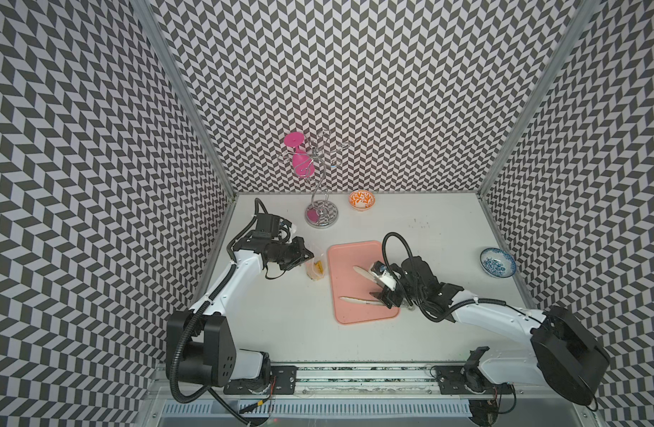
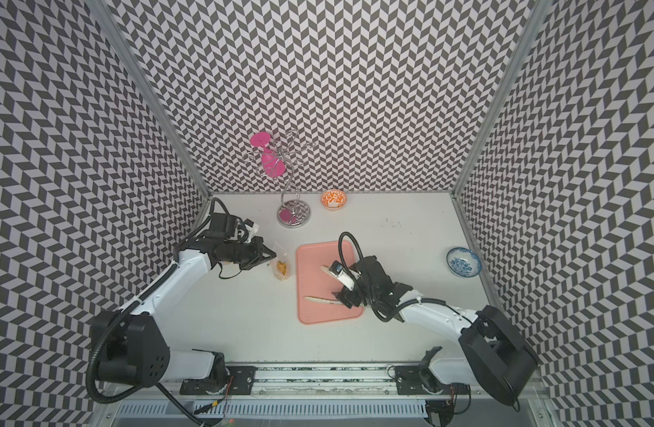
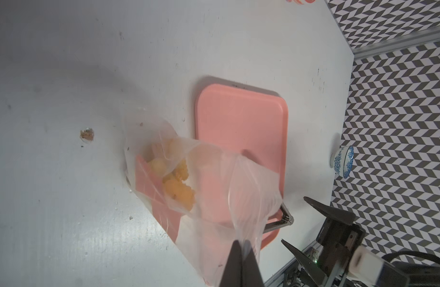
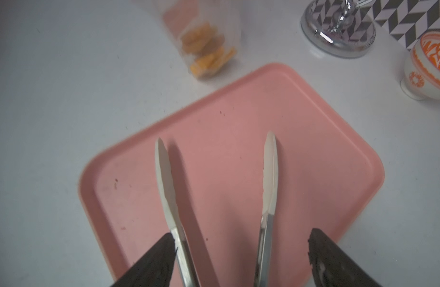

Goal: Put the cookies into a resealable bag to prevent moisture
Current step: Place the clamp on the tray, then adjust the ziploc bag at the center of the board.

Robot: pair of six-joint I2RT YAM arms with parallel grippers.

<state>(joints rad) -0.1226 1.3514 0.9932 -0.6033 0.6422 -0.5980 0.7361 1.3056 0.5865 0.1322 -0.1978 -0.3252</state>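
Cookies [image 3: 179, 192] sit inside the resealable bag [image 3: 251, 188], its edge clenched by the left gripper [image 3: 240, 248]; right gripper [image 4: 242, 234] spread wide, tongs [image 4: 269, 174] loose on the pink tray [image 4: 326, 154]; filling seems done, sealing comes next

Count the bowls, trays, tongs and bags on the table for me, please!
bowls: 2, the orange bowl and the blue bowl
tray: 1
tongs: 1
bag: 1
total: 5

A pink tray [image 1: 351, 255] lies on the desk [image 1: 281, 325], with tongs [image 4: 270, 174] over it. Behind are an orange bowl [image 1: 361, 200] and a wire rack [image 1: 321, 216] holding a pink glass [image 1: 299, 162]; a blue bowl [image 1: 497, 262] stands apart.
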